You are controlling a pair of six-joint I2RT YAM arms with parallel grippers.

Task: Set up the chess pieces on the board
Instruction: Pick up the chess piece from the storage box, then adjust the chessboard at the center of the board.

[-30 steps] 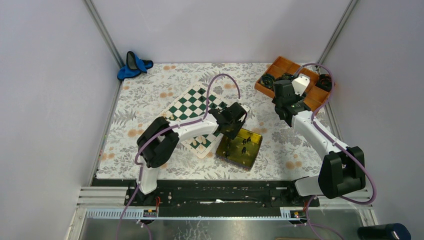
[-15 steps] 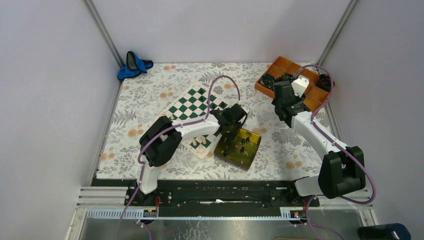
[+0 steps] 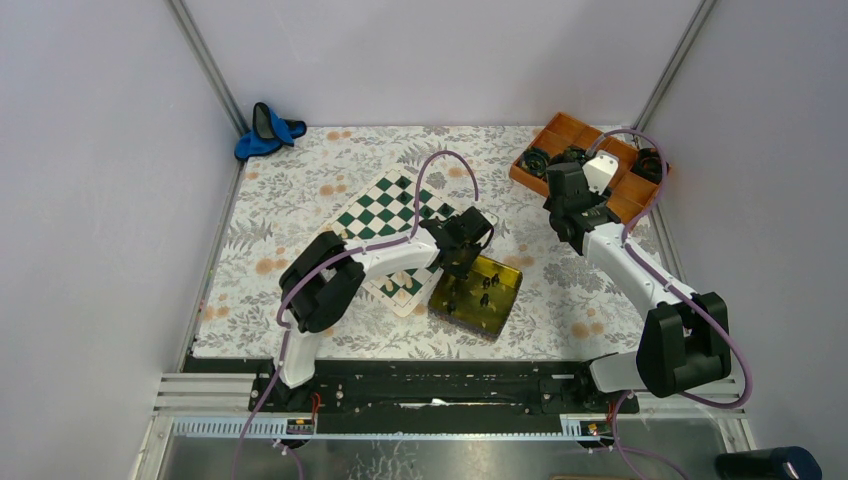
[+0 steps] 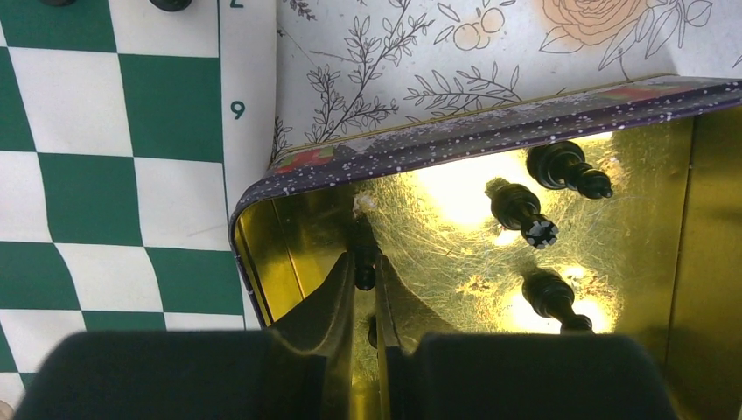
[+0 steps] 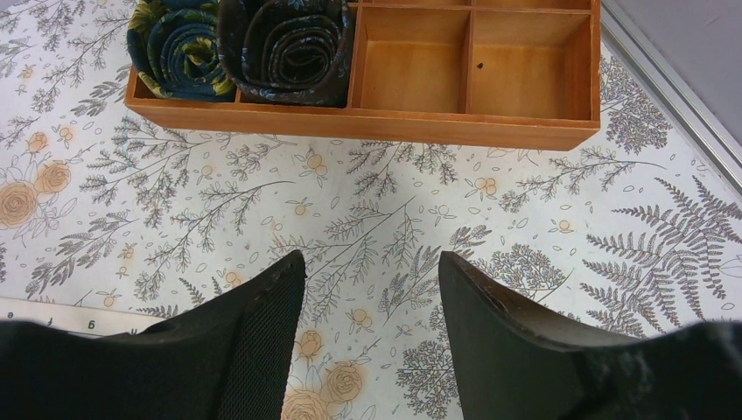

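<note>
From above, the board (image 3: pixel 385 215) lies turned at an angle on the floral tablecloth (image 3: pixel 300 200), left of the middle, with a gold tin tray (image 3: pixel 503 296) touching its near-right corner. The left pincer (image 3: pixel 461 264) reaches down into the tray's left end, just off the board's edge; whether it holds anything is too small to tell here. The right pincer (image 3: pixel 578 212) hangs over bare cloth between the board and an orange compartment tray (image 3: pixel 556 133) at the far right. In the left wrist view, the left pincer (image 4: pixel 365 289) stands in the tin's far-left corner with its fingers (image 4: pixel 337 293) pressed in on a slim black piece (image 4: pixel 364 262) — only a narrow slit shows between them, and the piece fills it. Three more chess pieces (image 4: pixel 521 210), all black, stand upright on the gold floor to the right, well apart from the fingers, and the green-and-white squares of the board (image 4: pixel 87 175) run along the left, just outside the tin wall (image 4: pixel 490 127). In the right wrist view, the right pincer (image 5: pixel 372 289) gapes wide with nothing between its fingers, only cloth below. The compartment tray (image 5: pixel 367 122) sits beyond it, two coiled rolls (image 5: pixel 289 39) in its left compartments — and a sliver of the board's cream border (image 5: pixel 52 317) shows at the lower left.
</note>
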